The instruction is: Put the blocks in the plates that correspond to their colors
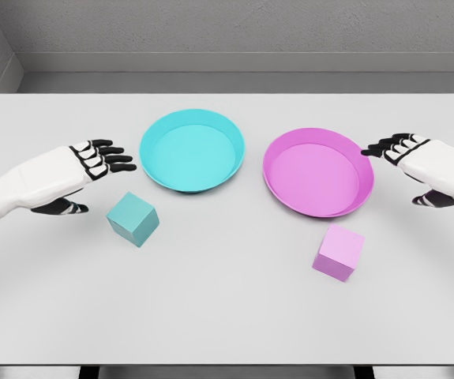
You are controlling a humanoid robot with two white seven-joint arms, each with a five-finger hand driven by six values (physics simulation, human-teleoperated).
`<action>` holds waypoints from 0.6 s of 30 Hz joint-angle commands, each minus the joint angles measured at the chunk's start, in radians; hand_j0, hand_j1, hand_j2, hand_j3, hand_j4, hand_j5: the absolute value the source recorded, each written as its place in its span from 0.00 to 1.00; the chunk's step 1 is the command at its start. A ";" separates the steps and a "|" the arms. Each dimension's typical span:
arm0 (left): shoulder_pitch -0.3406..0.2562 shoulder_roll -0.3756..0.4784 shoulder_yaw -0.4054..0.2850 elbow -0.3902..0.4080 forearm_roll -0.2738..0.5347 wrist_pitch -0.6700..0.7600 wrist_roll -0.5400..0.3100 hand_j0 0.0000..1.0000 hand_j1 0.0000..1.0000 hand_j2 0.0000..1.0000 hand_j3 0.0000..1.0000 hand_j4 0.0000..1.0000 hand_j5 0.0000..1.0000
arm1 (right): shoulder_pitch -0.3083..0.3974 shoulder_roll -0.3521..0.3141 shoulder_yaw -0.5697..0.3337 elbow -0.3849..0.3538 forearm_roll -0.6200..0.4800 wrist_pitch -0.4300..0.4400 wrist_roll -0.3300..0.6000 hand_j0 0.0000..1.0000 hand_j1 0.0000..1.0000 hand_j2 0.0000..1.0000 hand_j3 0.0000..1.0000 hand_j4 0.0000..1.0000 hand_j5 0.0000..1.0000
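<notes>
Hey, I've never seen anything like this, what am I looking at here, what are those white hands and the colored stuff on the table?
This is a simulator's render from a camera on a humanoid robot's head, looking down at a white table. The left hand and right hand are its own, both open and holding nothing. On the table sit a cyan plate and a pink plate, both empty. A cyan block lies near the left hand, a pink block in front of the pink plate.

Open table [227, 316] lies around the teal block [133, 219] and the pink block [339, 253]. At each block's twelve o'clock a plate rim rises: teal plate [192, 150], pink plate [318, 172].
</notes>
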 commanded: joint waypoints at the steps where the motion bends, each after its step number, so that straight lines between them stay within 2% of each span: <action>1: -0.002 -0.003 0.000 -0.002 0.006 0.000 -0.034 1.00 1.00 1.00 1.00 1.00 1.00 | 0.000 -0.003 -0.001 0.000 -0.003 -0.002 0.001 1.00 1.00 1.00 1.00 1.00 1.00; 3: -0.002 -0.001 -0.002 -0.002 0.006 0.000 -0.036 1.00 1.00 1.00 1.00 1.00 1.00 | -0.002 -0.003 -0.001 0.000 -0.003 -0.035 0.001 1.00 1.00 1.00 1.00 1.00 1.00; 5: -0.003 -0.003 -0.002 -0.003 0.006 0.000 -0.077 1.00 1.00 1.00 1.00 1.00 1.00 | -0.005 -0.002 -0.003 -0.002 -0.001 -0.150 0.002 1.00 1.00 1.00 1.00 1.00 1.00; 6: -0.005 -0.003 -0.003 -0.002 0.006 0.000 -0.095 1.00 1.00 1.00 1.00 1.00 1.00 | -0.017 -0.002 -0.001 -0.002 -0.001 -0.189 0.024 1.00 1.00 1.00 1.00 1.00 1.00; 8: -0.011 -0.013 -0.008 -0.002 0.005 0.000 -0.148 1.00 1.00 1.00 1.00 1.00 1.00 | -0.023 0.008 -0.001 -0.002 -0.003 -0.242 0.127 1.00 1.00 1.00 1.00 1.00 1.00; 9: -0.021 -0.027 -0.011 -0.002 0.003 0.000 -0.169 1.00 1.00 1.00 1.00 1.00 1.00 | -0.025 0.008 0.000 -0.002 -0.004 -0.253 0.131 1.00 1.00 1.00 1.00 1.00 1.00; 11: -0.066 -0.047 -0.061 0.001 -0.017 0.000 -0.186 1.00 1.00 1.00 1.00 1.00 1.00 | -0.025 0.011 0.000 -0.002 -0.004 -0.345 0.133 1.00 1.00 1.00 1.00 1.00 1.00; 13: -0.084 -0.076 -0.077 0.007 -0.037 0.000 -0.192 1.00 1.00 1.00 1.00 1.00 1.00 | -0.025 0.018 0.005 -0.002 -0.004 -0.346 0.133 1.00 1.00 1.00 1.00 1.00 1.00; 15: -0.090 -0.079 -0.083 0.009 -0.057 0.000 -0.195 1.00 1.00 1.00 1.00 1.00 1.00 | -0.025 0.031 0.014 -0.002 -0.004 -0.346 0.179 1.00 1.00 1.00 1.00 1.00 1.00; 18: -0.115 -0.079 -0.112 0.009 -0.064 0.000 -0.201 1.00 1.00 1.00 1.00 1.00 1.00 | -0.026 0.040 0.025 -0.002 -0.004 -0.346 0.183 1.00 1.00 1.00 1.00 1.00 1.00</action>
